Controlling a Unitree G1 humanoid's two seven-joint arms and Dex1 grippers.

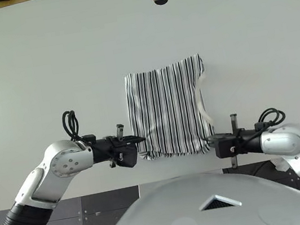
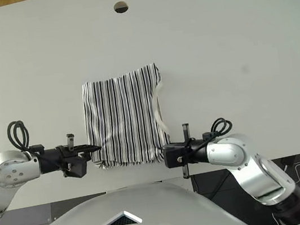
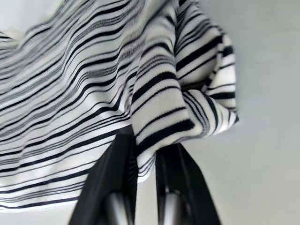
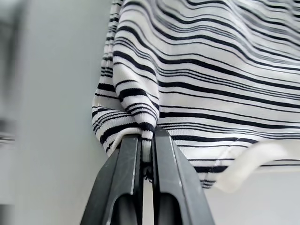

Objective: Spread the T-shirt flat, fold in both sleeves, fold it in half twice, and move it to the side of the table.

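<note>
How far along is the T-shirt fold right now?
Done: the T-shirt lies as a compact rectangle, no sleeves sticking out. In hand: left gripper and right gripper each pinch a near corner. Left: the remaining half-folding, then moving it from the middle of the table to its side.

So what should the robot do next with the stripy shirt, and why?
Probably lift the shirt's near edge and carry it over to the far edge, folding it in half. The left gripper and right gripper are each shut on a near corner, and the shirt lies on the table as a tidy rectangle with no sleeves sticking out.
</note>
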